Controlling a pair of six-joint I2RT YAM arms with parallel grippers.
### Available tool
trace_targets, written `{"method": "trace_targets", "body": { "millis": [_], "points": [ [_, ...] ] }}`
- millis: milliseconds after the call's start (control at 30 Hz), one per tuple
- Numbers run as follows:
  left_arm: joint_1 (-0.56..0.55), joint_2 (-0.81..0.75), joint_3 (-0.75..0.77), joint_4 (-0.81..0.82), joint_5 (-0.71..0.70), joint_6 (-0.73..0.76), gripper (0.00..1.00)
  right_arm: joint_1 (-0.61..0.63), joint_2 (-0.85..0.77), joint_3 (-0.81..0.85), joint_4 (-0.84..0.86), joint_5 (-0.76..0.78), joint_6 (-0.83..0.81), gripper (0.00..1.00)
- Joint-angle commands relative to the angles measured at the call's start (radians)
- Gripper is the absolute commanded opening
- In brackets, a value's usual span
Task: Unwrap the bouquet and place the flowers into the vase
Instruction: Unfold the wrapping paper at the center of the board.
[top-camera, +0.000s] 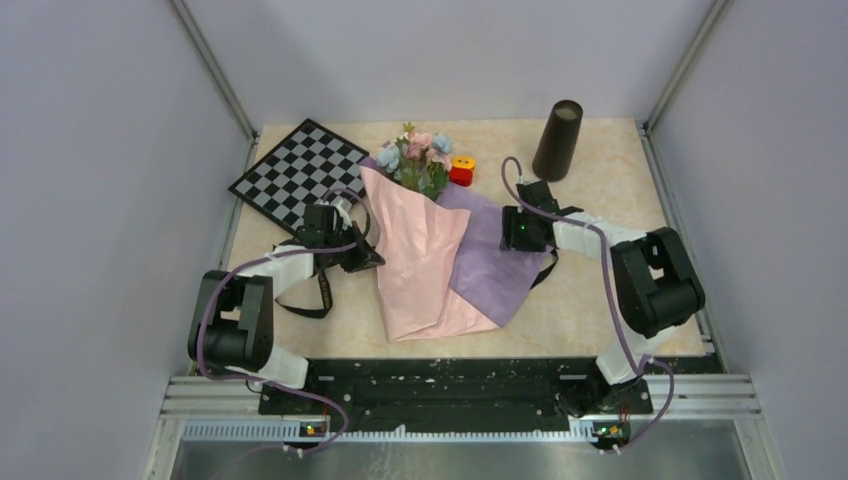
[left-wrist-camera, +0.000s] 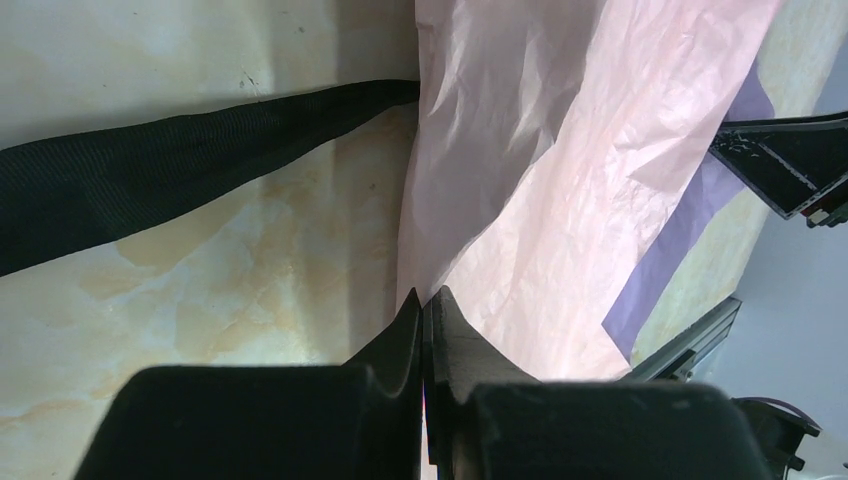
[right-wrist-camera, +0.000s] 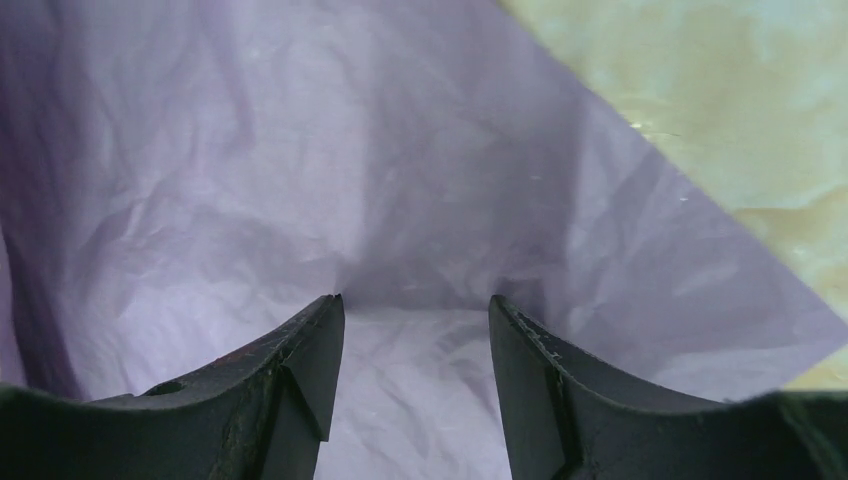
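Both arms (top-camera: 655, 280) are black and white, with purple cables (top-camera: 608, 300).

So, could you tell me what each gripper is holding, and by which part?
Left gripper: shut on the pink paper edge of the bouquet. Right gripper: open over the lilac paper, holding nothing.

Bouquet (top-camera: 425, 260) showing pink left, lilac right; flowers (top-camera: 418, 155) showing pink, light blue, green; vase (top-camera: 558, 140) looking dark brown; far-left board (top-camera: 300, 172) showing black-white checks; block (top-camera: 462, 170) showing red, yellow; tabletop (top-camera: 570, 310) showing beige marbling.
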Motion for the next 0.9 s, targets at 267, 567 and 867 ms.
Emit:
{"method": "trace_targets", "body": {
  "millis": [267,567,867],
  "points": [
    [-0.002,-0.023,-0.002,0.03,-0.018,0.006,0.0,-0.15,-0.101,-0.051,-0.043,0.038,0.046,0.58],
    [-0.002,-0.042,0.017,-0.023,-0.028,0.043,0.04,-0.21,-0.148,-0.048,-0.033,0.039,0.03,0.59],
    [-0.005,-0.167,0.097,-0.176,-0.11,0.097,0.86,-0.21,-0.29,-0.048,-0.04,-0.036,-0.039,0.66]
  ]
}}
